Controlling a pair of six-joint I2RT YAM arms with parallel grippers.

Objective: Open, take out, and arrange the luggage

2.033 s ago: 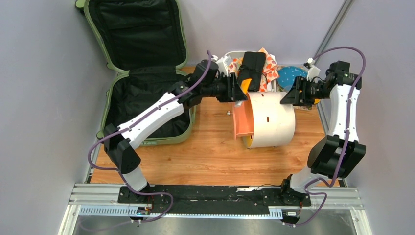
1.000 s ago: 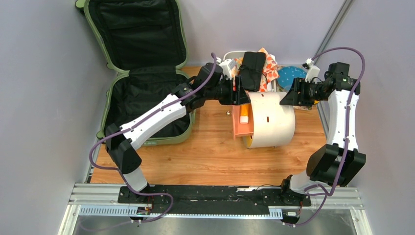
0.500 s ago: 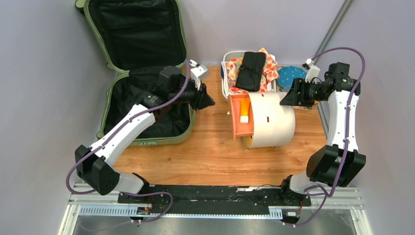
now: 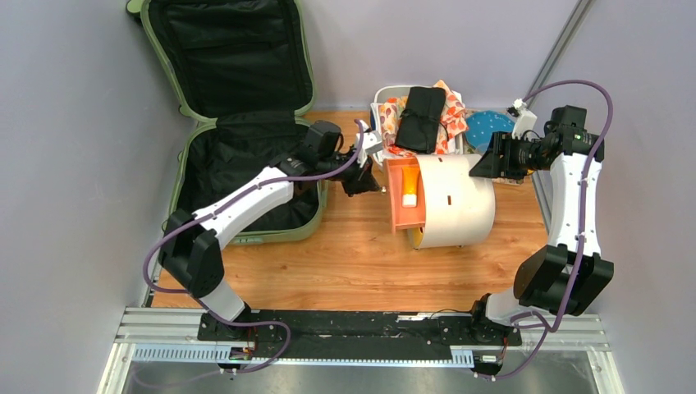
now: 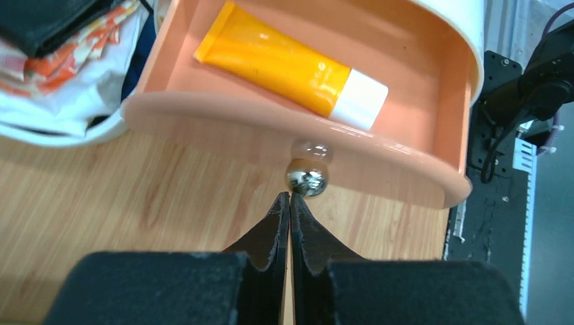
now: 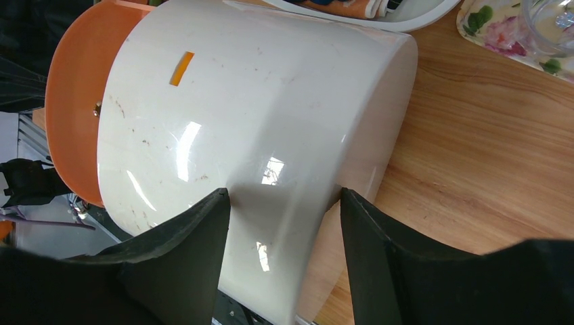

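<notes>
From the top camera I see the luggage [image 4: 234, 107] lying open at ten o'clock on the surface [image 4: 328, 263], with its lid up against the back wall and black lining showing in both halves. My left tool [image 5: 290, 203] is pressed together and empty, its tips just short of the metal knob [image 5: 306, 177] on the orange drawer [image 5: 271, 125]. The drawer is pulled out of the cream cylinder [image 4: 455, 205] at two o'clock and holds a yellow tube [image 5: 284, 64]. My right tool [image 6: 283, 203] is spread at the cylinder's far right end, but I cannot tell whether its fingers [image 6: 196, 250] touch the shell. A white tub [image 4: 379, 103] of cloth sits at one o'clock.
</notes>
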